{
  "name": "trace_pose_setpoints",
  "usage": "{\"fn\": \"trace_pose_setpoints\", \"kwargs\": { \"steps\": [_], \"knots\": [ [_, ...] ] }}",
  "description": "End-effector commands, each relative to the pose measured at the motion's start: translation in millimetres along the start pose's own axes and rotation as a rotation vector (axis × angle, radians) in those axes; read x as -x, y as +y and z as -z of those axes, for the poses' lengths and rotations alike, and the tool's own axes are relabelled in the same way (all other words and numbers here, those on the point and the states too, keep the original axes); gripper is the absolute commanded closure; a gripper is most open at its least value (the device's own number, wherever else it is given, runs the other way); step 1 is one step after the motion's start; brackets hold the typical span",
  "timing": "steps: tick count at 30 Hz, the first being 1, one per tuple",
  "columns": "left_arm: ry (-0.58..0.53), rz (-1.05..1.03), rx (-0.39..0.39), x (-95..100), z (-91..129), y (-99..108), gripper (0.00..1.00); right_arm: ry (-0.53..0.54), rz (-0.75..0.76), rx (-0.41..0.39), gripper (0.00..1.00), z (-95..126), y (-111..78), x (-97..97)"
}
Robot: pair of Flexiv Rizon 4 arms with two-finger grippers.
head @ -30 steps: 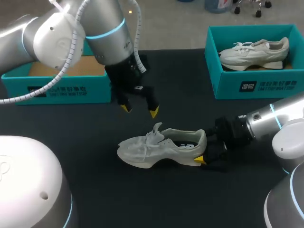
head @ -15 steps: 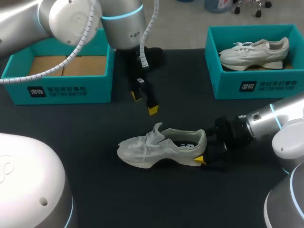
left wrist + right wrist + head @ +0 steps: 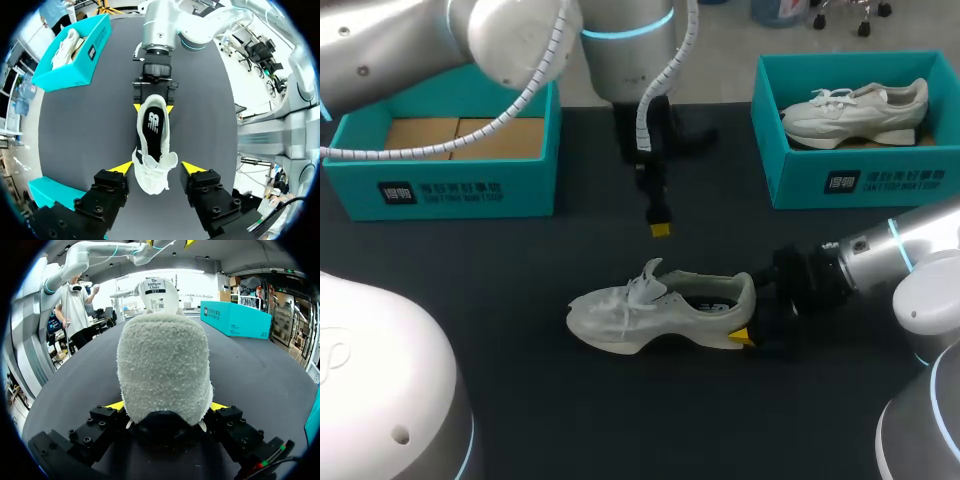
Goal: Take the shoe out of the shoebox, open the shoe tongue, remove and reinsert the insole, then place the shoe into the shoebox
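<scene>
A white shoe (image 3: 650, 310) lies on its sole on the black table (image 3: 500, 270), toe to the left, tongue standing up. Its dark insole (image 3: 152, 125) shows inside. My right gripper (image 3: 752, 325) is shut on the heel, one yellow tip on each side; in the right wrist view the heel (image 3: 162, 365) fills the space between the fingers of this gripper (image 3: 166, 406). My left gripper (image 3: 660, 229) hangs above and behind the shoe, pointing down. In the left wrist view this gripper (image 3: 157, 168) is open over the toe and tongue, well clear of the shoe (image 3: 150, 177).
A teal shoebox (image 3: 440, 190) with a bare cardboard floor stands at the back left. Another teal box (image 3: 860, 180) at the back right holds a second white shoe (image 3: 855, 110). My left arm crosses above the table's rear middle.
My left arm has swung to the right and turned, bringing its gripper over the shoe, with the fingers drawn closer together. The shoe and the right arm have stayed put.
</scene>
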State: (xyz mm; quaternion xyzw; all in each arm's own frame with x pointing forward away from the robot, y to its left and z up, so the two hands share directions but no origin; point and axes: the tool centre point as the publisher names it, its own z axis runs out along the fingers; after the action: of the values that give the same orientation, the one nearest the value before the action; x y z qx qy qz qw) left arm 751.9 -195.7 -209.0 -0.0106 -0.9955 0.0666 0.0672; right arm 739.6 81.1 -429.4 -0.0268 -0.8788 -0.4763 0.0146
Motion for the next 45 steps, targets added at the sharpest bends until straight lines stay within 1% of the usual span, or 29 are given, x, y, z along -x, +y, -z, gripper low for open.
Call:
{"fn": "trace_pose_setpoints", "kwargs": {
  "steps": [1, 8, 9, 13, 16, 30, 31, 32, 33, 35, 38, 45],
  "knots": [
    [-0.054, -0.311, 0.086, 2.8, -15, -18, 1.00, -0.001, -0.001, -0.003, 1.00, -3, -1.5, -0.3],
    [-0.079, -0.311, 0.079, 4.2, -45, -28, 1.00, -0.001, -0.001, -0.003, 1.00, -3, -1.5, -0.3],
    [-0.076, -0.312, 0.058, 4.4, -49, -29, 1.00, -0.001, -0.001, -0.003, 1.00, -3, -1.5, -0.3],
    [-0.087, -0.309, 0.047, 3.2, -65, -33, 1.00, -0.001, -0.001, -0.003, 1.00, -3, -1.5, -0.3],
    [-0.085, -0.246, 0.040, 1.7, -73, -37, 1.00, -0.001, -0.001, -0.003, 1.00, -3, -1.5, -0.3],
    [-0.085, -0.246, 0.040, 1.7, -73, -37, 1.00, -0.001, -0.001, -0.003, 1.00, -3, -1.5, -0.3],
    [-0.059, -0.267, 0.003, 2.4, -78, -38, 1.00, -0.001, -0.001, -0.003, 1.00, -3, -1.5, -0.3],
    [-0.037, -0.276, -0.017, 1.9, -84, -40, 1.00, -0.001, -0.001, -0.003, 1.00, -3, -1.5, -0.3],
    [-0.032, -0.277, -0.009, 1.4, -90, -42, 1.00, -0.001, -0.001, -0.003, 1.00, -3, -1.5, -0.3],
    [-0.018, -0.289, -0.025, -1.5, -97, -45, 1.00, -0.001, -0.001, -0.003, 1.00, -3, -1.5, -0.3],
    [-0.012, -0.299, -0.018, -3.6, -107, -47, 1.00, -0.001, -0.001, -0.003, 1.00, -3, -1.5, -0.3],
    [0.017, -0.299, -0.025, -2.5, -135, -50, 1.00, -0.001, -0.001, -0.003, 1.00, -3, -1.5, -0.3]
  ]
}}
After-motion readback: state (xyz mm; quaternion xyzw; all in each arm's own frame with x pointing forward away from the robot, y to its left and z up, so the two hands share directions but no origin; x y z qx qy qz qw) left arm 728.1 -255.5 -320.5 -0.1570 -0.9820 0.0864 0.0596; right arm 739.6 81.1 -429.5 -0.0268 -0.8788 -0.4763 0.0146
